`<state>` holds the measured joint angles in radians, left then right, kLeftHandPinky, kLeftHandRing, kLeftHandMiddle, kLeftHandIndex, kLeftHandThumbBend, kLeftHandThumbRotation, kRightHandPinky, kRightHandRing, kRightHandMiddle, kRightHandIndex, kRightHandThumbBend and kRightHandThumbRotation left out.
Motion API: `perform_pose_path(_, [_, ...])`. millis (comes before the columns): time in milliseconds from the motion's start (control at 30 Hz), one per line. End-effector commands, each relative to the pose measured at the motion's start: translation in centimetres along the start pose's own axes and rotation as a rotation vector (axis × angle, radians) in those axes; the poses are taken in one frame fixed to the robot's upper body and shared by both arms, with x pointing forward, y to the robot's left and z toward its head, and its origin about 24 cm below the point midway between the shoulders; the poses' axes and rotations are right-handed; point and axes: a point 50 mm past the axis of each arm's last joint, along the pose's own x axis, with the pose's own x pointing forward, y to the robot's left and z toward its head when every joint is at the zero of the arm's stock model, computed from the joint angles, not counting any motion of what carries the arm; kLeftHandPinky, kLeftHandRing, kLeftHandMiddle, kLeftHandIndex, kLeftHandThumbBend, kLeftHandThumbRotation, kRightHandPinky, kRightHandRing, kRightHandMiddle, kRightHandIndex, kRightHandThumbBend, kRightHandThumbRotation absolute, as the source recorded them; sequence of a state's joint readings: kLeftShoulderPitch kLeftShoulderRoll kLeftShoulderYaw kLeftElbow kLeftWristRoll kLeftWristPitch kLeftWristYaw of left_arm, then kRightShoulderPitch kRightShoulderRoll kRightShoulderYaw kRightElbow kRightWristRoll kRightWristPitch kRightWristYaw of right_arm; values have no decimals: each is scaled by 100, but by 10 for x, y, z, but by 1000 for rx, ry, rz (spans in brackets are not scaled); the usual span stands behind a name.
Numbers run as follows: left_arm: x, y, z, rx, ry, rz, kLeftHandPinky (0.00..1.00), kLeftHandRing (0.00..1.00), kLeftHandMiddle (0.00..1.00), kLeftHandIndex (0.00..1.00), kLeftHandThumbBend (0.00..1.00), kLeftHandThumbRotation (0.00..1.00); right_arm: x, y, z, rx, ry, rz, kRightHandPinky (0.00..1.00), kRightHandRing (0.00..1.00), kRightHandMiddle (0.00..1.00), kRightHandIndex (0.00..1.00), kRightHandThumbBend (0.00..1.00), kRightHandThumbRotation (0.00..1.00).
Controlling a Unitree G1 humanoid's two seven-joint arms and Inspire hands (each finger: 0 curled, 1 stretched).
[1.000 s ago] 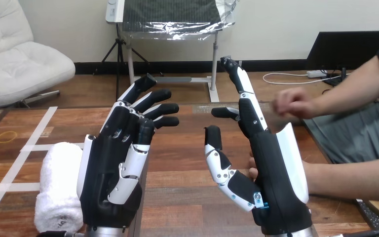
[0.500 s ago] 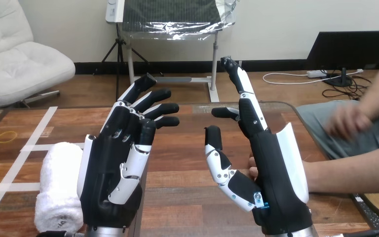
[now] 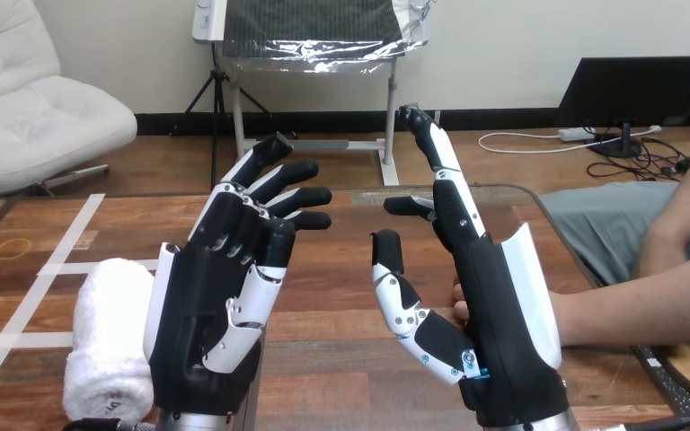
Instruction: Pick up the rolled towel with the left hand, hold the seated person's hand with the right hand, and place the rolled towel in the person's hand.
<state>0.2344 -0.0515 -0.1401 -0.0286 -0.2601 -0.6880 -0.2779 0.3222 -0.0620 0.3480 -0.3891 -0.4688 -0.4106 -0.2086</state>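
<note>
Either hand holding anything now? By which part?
Nothing held. Left hand open beside the rolled towel; right hand open, the person's hand behind it.

The left hand (image 3: 199, 314) has a black moulded body with dark fingertips, and its thumb (image 3: 243, 310) is clad in white plates dotted with small round screw heads. The right hand (image 3: 499, 323) has the same black body, with a smooth white shell (image 3: 536, 292) along its back, white strips on its fingers (image 3: 455, 193) and a small blue tab (image 3: 473, 366) at the thumb's base. Silver forearm cuffs (image 3: 526, 424) begin below each wrist.
</note>
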Motion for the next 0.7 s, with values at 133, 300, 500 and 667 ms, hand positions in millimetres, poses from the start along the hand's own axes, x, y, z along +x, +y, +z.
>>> perform_pose_path(133, [1,-5,2,-6,-24,11,65,71,76,82,37,46,15,-3,10,21,-77,-49,73,100,100,97,0,0])
perform_pose_path(300, [1,-4,4,50,-31,15,65,71,76,82,39,46,15,-3,10,22,-79,-50,74,100,100,97,0,0])
perform_pose_path(500, [2,-2,7,185,-52,49,67,72,77,82,39,42,15,-3,10,23,-81,-49,74,100,100,97,0,0])
perform_pose_path(667, [2,-1,12,353,-40,127,68,75,78,80,44,37,16,-3,10,23,-79,-49,74,100,100,98,0,0])
